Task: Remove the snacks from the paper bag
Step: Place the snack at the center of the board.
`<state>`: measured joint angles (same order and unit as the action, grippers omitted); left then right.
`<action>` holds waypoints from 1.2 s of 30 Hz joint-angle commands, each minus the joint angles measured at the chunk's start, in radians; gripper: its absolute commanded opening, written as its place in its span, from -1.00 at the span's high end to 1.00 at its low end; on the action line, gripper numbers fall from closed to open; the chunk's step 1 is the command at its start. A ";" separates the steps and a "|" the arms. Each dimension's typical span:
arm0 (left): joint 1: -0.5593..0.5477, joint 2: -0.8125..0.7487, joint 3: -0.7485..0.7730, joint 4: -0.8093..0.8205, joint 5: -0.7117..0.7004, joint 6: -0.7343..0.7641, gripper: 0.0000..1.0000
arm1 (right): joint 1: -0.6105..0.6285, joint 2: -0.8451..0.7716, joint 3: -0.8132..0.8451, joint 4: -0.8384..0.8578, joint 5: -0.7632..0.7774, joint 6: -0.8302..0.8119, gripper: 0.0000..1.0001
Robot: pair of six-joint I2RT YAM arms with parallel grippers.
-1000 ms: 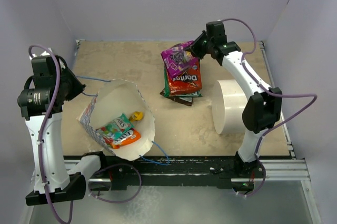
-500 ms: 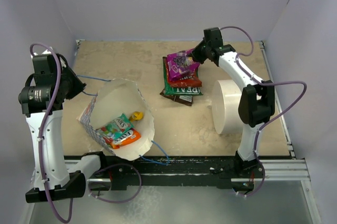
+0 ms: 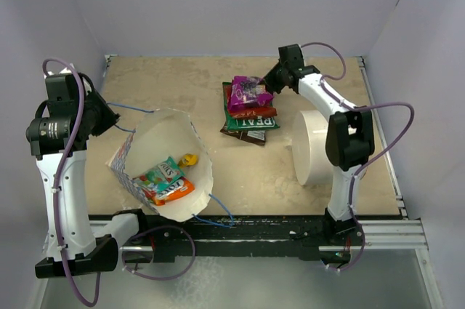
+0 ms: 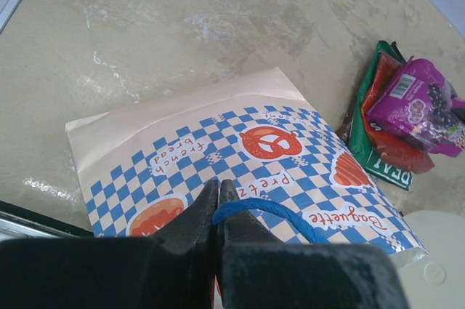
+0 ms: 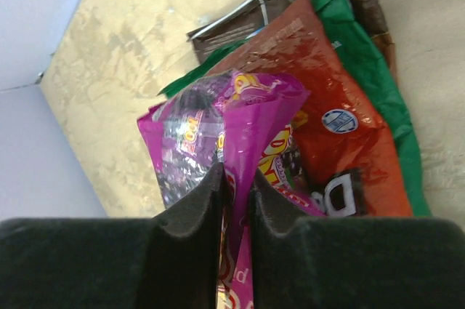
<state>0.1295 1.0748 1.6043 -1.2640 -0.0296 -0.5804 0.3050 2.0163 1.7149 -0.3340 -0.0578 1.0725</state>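
- Jaws of the right gripper [image 5: 236,178] are opening slightly around a fold of the magenta-purple packet [image 5: 192,134], letting it go. I cannot read the yellow letters on this packet.
- Jaws of the left gripper [image 4: 219,187] are closed on the thin blue string handle [image 4: 270,211] of the paper bag [image 4: 182,149].
- On the bag I read "Baguette", "Pretz" and "french bread" in red, among blue and white checks and orange round logos.
- The bag lies on its side with a round open mouth. Inside are a teal packet [image 3: 161,173], an orange packet [image 3: 174,191] and a small yellow thing [image 3: 189,159].
- To the right of the bag and farther back, the magenta-purple packet is over a stack. This has a shiny red-orange packet [image 5: 334,120], a dark green packet [image 5: 389,127] with white letters "EAL", and a dark brown packet [image 5: 290,3] lowest.
- A plain white cylinder [image 3: 316,145] is to the right of the bag, just beside that stack.
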 commanded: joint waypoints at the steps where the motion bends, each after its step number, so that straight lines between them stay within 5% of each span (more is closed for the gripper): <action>1: -0.001 -0.003 0.030 0.039 0.016 0.019 1.00 | 0.000 0.010 -0.011 -0.009 0.019 -0.042 0.57; 9: -0.001 -0.004 0.039 0.038 0.029 0.014 1.00 | 0.000 0.038 -0.010 -0.028 0.036 -0.099 0.38; 19: -0.001 -0.021 0.055 0.047 0.045 0.044 1.00 | -0.001 -0.039 0.027 -0.045 0.061 -0.234 -0.42; 29: -0.001 -0.031 0.068 0.049 0.080 0.075 1.00 | -0.001 -0.196 0.036 -0.096 0.116 -0.446 -0.70; 36: -0.001 -0.055 0.050 0.069 0.136 0.104 1.00 | 0.079 -0.398 -0.145 0.160 -0.099 -0.794 -0.73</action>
<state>0.1295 1.0451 1.6371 -1.2484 0.0635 -0.5125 0.3134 1.7500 1.6653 -0.3550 -0.0231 0.5373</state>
